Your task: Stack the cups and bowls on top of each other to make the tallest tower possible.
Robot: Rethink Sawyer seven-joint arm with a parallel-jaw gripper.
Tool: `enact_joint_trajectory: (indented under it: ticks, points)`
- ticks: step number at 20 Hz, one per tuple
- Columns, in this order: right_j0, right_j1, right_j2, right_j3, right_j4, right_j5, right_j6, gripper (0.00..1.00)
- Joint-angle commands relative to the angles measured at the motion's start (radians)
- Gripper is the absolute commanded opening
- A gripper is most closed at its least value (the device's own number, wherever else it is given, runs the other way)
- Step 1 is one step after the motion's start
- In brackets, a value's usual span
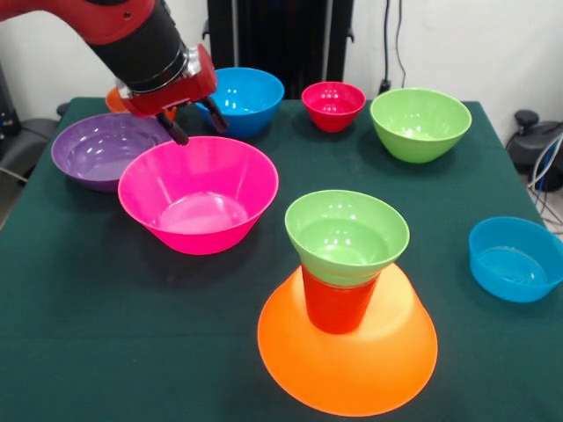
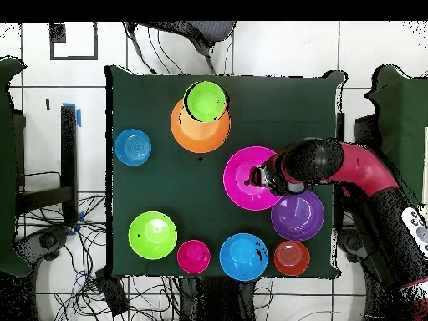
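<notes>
The tower stands near the front. The large orange bowl (image 1: 352,360) (image 2: 185,134) lies rim down, the orange-red cup (image 1: 339,303) stands on it, and a small green bowl (image 1: 347,236) (image 2: 206,100) sits upright on the cup. My gripper (image 1: 195,127) (image 2: 259,178) is open and empty. It hovers above the middle of the large pink bowl (image 1: 198,198) (image 2: 242,180). The purple bowl (image 1: 97,151) (image 2: 298,216) sits right beside the pink one.
A mid blue bowl (image 1: 246,97) (image 2: 243,257), a small red bowl (image 1: 333,105) (image 2: 194,256) and a mid green bowl (image 1: 420,123) (image 2: 152,235) line the table's far side. A small orange bowl (image 2: 291,258) sits behind the arm. A small blue bowl (image 1: 515,259) (image 2: 133,147) is at the right.
</notes>
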Motion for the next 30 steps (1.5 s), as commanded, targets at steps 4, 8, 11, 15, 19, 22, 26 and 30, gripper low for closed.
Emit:
enact_joint_trajectory:
  ticks: [4,8,11,15,19,22,26,30]
  points:
    - [-0.046,0.038,0.148,0.099,-0.04,-0.136,-0.314,1.0]
    - [-0.044,0.03,0.174,0.097,-0.035,-0.148,-0.272,1.0]
    - [-0.037,0.027,0.192,0.094,-0.029,-0.157,-0.245,1.0]
    - [-0.026,0.022,0.21,0.09,-0.022,-0.157,-0.215,1.0]
    - [-0.023,0.031,0.213,0.081,-0.034,-0.155,-0.207,1.0]
    - [-0.033,0.036,0.219,0.083,-0.039,-0.154,-0.212,1.0]
    - [-0.043,0.044,0.222,0.082,-0.046,-0.145,-0.223,1.0]
    - [-0.047,0.048,0.223,0.085,-0.054,-0.145,-0.23,1.0]
